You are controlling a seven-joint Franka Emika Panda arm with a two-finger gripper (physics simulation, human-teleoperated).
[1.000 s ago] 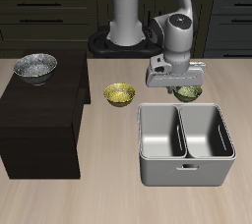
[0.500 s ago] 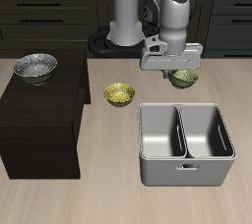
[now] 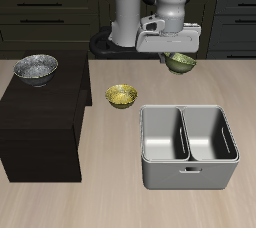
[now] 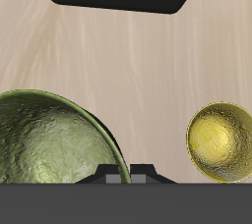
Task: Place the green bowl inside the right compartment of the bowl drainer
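Observation:
The green bowl (image 3: 181, 63) hangs in the air above the table, behind the bowl drainer (image 3: 190, 147), with my gripper (image 3: 176, 60) shut on its rim. In the wrist view the green bowl (image 4: 49, 140) fills the area close to the gripper body, and the table lies well below it. The drainer's two grey wells, parted by a central divider, both hold nothing; the right compartment (image 3: 164, 135) is the well nearer the yellow bowl. My fingertips themselves show in the wrist view, on either side of the bowl's rim.
A yellow bowl (image 3: 121, 96) of like size sits on the table beside the drainer's back corner, seen also in the wrist view as the yellow bowl (image 4: 220, 141). A silver speckled bowl (image 3: 35, 68) rests on a dark cabinet (image 3: 40, 122).
The gripper has risen with the green bowl held in it, lifting it off the table and a little toward the back. The other bowls and the drainer stayed put.

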